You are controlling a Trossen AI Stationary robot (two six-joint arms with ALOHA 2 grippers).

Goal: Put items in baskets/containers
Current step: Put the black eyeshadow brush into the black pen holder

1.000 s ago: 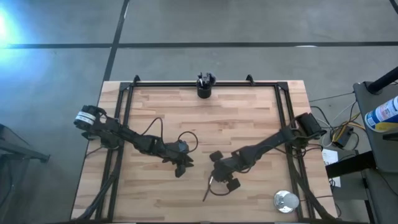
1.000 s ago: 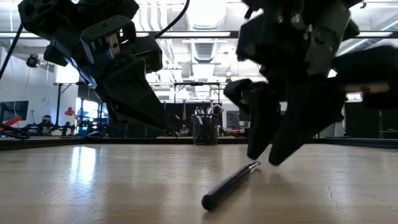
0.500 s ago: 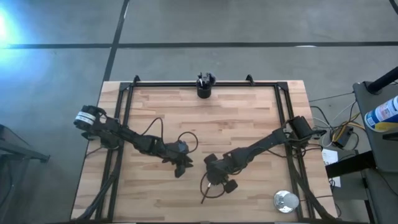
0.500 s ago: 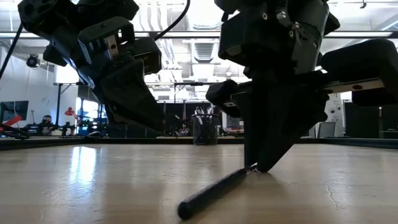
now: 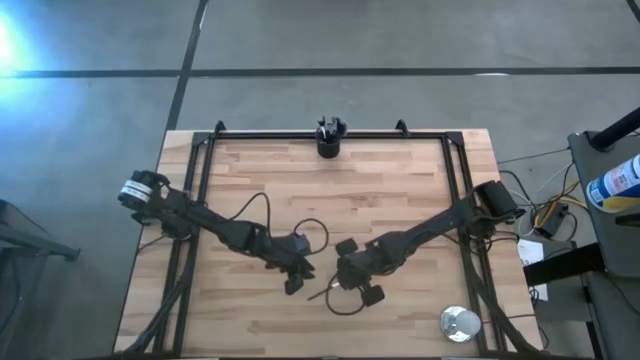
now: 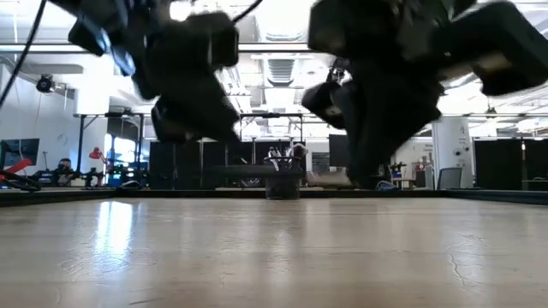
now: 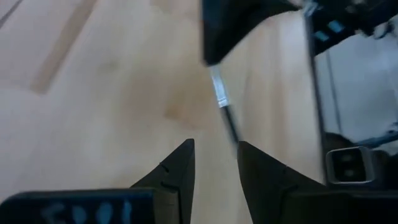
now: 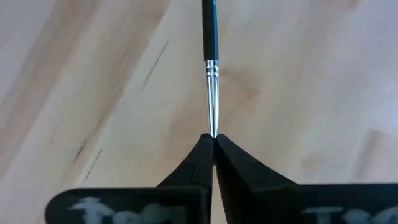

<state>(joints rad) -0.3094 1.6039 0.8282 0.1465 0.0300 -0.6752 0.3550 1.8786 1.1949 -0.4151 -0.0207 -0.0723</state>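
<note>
- Pinching a thin brush (image 8: 211,68) by its silver ferrule end, the right gripper (image 5: 338,283) is sitting over the near middle of the wooden table (image 5: 400,180), its jaws clenched tight on the brush tip in the right wrist view.
- Pointing away from those jaws, the brush's dark handle is reaching out above the wood; in the high view it is showing as a faint thin line toward the left gripper.
- Hovering just beside the right one, the left gripper (image 5: 297,276) is keeping its jaws released with a narrow gap, holding nothing; in its wrist view the brush (image 7: 222,109) is showing just beyond its fingertips (image 7: 180,163).
- Standing at the far edge of the table, the small black cup (image 5: 329,140) is holding several brushes upright, well apart from both grippers.
- Lying near the table's near right corner, a round silver disc (image 5: 460,323) is resting alone.
</note>
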